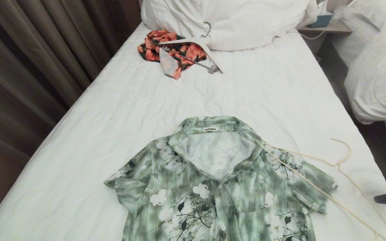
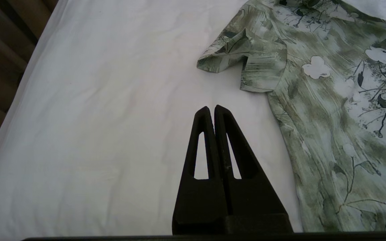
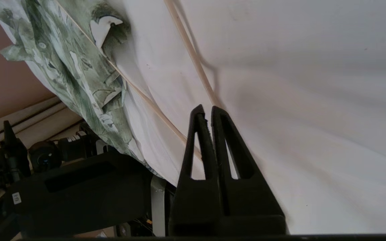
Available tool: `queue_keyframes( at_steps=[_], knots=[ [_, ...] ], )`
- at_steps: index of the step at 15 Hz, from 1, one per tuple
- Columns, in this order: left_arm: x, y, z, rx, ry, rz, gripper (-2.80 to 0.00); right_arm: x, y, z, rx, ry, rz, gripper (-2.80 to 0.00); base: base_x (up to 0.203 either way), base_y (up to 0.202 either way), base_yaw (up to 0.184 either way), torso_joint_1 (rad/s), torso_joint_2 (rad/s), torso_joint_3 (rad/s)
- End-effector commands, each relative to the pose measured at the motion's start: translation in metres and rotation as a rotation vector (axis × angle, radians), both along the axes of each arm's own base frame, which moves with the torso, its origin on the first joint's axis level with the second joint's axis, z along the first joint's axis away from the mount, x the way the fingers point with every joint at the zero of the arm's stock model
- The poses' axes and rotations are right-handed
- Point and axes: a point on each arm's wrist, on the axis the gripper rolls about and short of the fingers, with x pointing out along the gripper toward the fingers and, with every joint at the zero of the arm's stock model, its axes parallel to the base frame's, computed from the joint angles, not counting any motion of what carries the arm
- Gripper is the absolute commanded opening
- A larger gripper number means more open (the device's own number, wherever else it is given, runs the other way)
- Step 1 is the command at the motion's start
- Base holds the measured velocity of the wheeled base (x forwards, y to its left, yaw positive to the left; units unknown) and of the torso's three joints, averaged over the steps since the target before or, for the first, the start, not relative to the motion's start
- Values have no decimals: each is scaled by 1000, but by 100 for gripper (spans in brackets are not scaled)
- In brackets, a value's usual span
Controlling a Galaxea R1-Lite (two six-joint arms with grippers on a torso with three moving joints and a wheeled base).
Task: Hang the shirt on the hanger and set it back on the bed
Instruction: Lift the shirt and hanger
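Though its neck label (image 1: 211, 129) is unreadable, the shirt (image 1: 213, 180) lies flat — both end effectors clenched, empty.

Both grippers are matte black plastic: the left gripper (image 2: 212, 108) and right gripper (image 3: 208, 108) each carry two long tapering fingers with a narrow triangular cutout. In the right wrist view, dark robot body (image 3: 75, 190) bears a small white label (image 3: 16, 198) and a pale grey upright strut (image 3: 158, 206).

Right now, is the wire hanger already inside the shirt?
No, the hanger lies on top of the shirt's shoulder and the bed.
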Motion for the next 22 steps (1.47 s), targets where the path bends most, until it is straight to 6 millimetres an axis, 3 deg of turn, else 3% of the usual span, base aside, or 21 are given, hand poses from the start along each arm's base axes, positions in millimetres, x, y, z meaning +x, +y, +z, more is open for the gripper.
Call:
queue_keyframes(
  at_steps=[1, 4, 11, 22],
  knots=[
    [0, 0, 0, 1, 1, 0, -280, -2, 1, 3, 3, -10, 1, 0, 0, 0, 0, 0, 0, 0],
    [0, 0, 0, -1, 1, 0, -280, -1, 2, 13, 6, -65, 0, 0, 0, 0, 0, 0, 0, 0],
    [0, 0, 0, 1, 1, 0, -280, 5, 2, -10, 92, -218, 111, 0, 0, 0, 0, 0, 0, 0],
    [0, 0, 0, 1, 1, 0, -280, 28, 27, -24, 235, -341, 174, 0, 0, 0, 0, 0, 0, 0]
  ],
)
